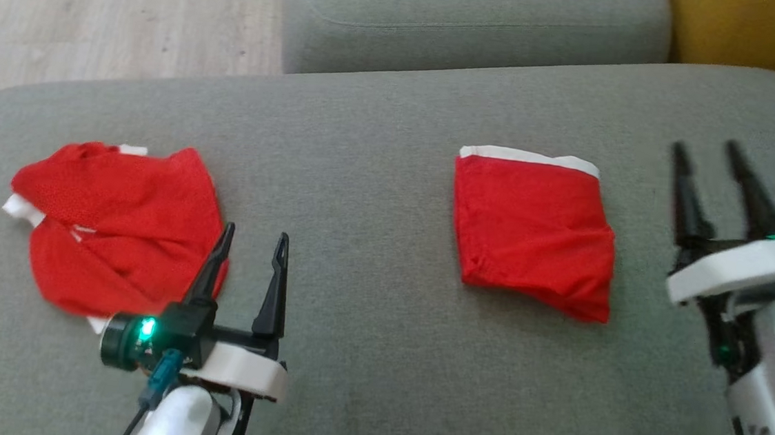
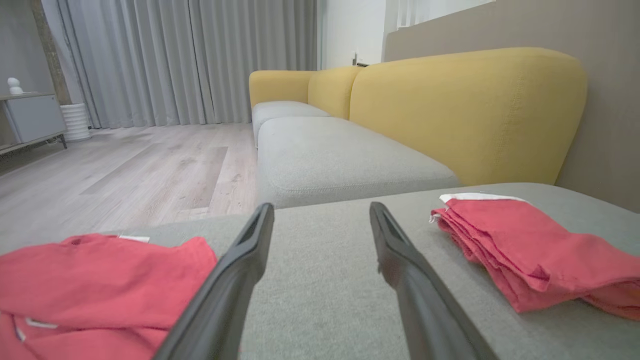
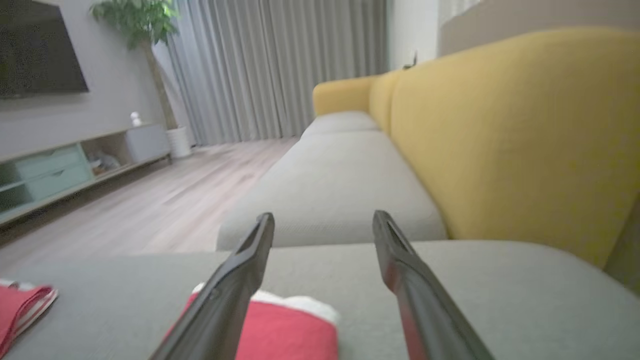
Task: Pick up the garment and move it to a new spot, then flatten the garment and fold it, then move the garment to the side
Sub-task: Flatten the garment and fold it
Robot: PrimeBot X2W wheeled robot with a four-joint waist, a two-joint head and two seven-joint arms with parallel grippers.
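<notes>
both left gripper (image 1: 255, 233) and right gripper (image 1: 704, 145) gape empty; the crumpled red cloth garment (image 1: 117, 224) seems light, limp, best pinched at its edge.

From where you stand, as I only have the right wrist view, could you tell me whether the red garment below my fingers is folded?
Observer: Yes; the head view shows the folded garment as a flat rectangle, white band at its far edge.
Operator: Is my gripper clear of it?
Observer: The right gripper is open, to its right, holding nothing.
Operator: And the red cloth at my left?
Observer: A second garment, crumpled, by the open left gripper.
</notes>
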